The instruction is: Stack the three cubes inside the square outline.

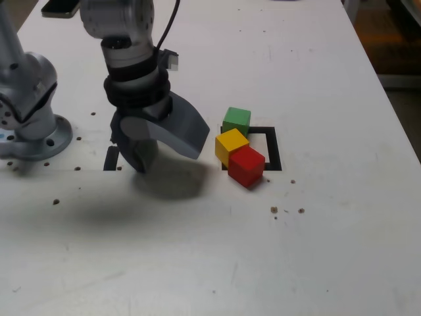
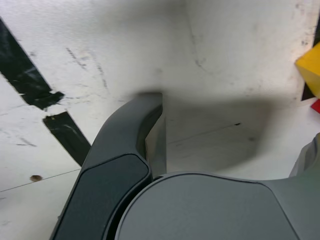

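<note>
One grey robot arm with dark grey fingers [image 1: 164,148] stands over a white surface [image 1: 329,250], its fingers spread wide apart and grasping nothing, with only bare surface between them in both views. Three small matte cubes lie in a tight cluster towards the exterior view's right of the fingers, all resting on the surface and none stacked: one green cube [image 1: 236,121] farthest from the camera, one yellow cube [image 1: 231,145] in the middle, and one red cube [image 1: 247,165] nearest the camera; the yellow cube touches the red one and sits just beside the green one. One square outline of black tape with a white centre [image 1: 272,149] lies under and beside the cluster; the cubes cover its left part as the exterior view shows it, the red cube's near corner reaching past the outline's front edge, while the right side and parts of the far and near sides of the outline remain visible. One short black tape bar [image 1: 110,158] shows beside the fingers on the exterior view's left; the wrist view shows two short black tape strips [image 2: 22,75] on the surface, plus a corner of the yellow cube [image 2: 310,67] at the picture's edge. Several small dark specks [image 1: 274,210] dot the surface near the red cube
</note>
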`<state>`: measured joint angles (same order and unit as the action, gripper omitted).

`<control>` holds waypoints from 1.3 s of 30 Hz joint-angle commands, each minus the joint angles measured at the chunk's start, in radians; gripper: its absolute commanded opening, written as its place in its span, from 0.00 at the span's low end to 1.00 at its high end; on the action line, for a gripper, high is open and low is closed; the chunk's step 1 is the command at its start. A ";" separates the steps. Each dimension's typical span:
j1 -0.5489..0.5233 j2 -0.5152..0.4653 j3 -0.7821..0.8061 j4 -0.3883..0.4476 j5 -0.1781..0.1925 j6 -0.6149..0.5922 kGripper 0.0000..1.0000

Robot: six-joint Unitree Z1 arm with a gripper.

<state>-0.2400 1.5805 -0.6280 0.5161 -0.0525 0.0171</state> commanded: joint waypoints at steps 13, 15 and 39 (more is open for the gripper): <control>-0.002 0.039 0.104 -0.062 -0.023 -0.001 0.99; -0.002 0.030 0.092 -0.044 -0.026 -0.001 0.99; 0.071 0.129 -0.541 0.609 0.142 0.009 0.99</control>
<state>-0.1800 1.6954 -1.1445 1.1028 0.0758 0.0172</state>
